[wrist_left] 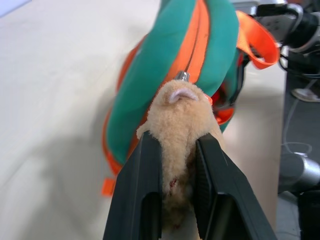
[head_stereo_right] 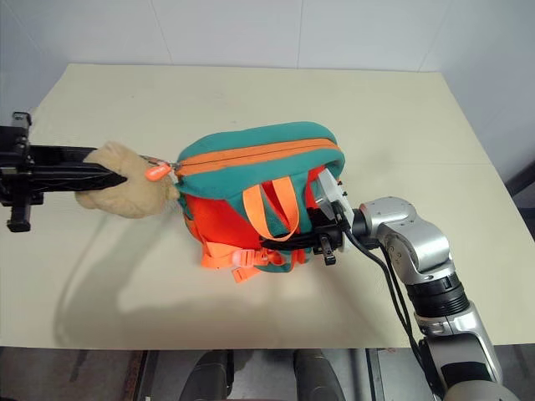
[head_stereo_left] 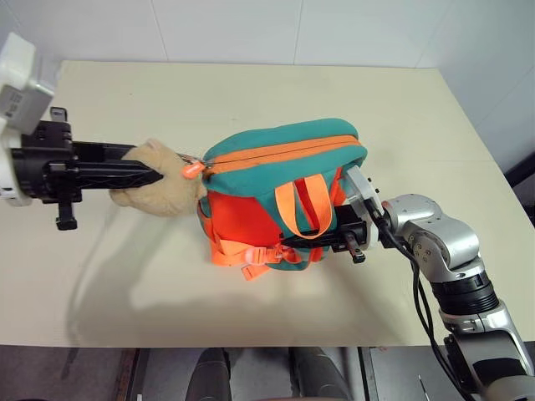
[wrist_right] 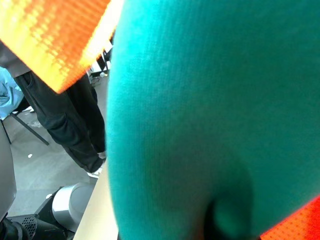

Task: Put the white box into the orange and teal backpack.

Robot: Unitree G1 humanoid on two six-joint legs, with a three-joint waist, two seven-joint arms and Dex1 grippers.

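From the head, the orange and teal backpack (head_stereo_left: 280,196) stands mid-table (head_stereo_left: 251,309); the left gripper (head_stereo_left: 155,176) reaches in from the left and pinches the tan plush bear (head_stereo_left: 163,180) hanging at the zipper end; the right gripper (head_stereo_right: 292,242) is pressed together against the pack's strapped side, among the orange webbing.

The left wrist view shows both black fingers (wrist_left: 137,195) squeezing the bear, the zipper (wrist_left: 192,55) closed beyond it.

The right wrist view shows teal fabric (wrist_right: 215,115) up close, an orange strap (wrist_right: 50,40), and a person's dark trouser legs (wrist_right: 65,120) on grey floor (wrist_right: 35,175).

The table is cream, against white walls (head_stereo_left: 251,29).
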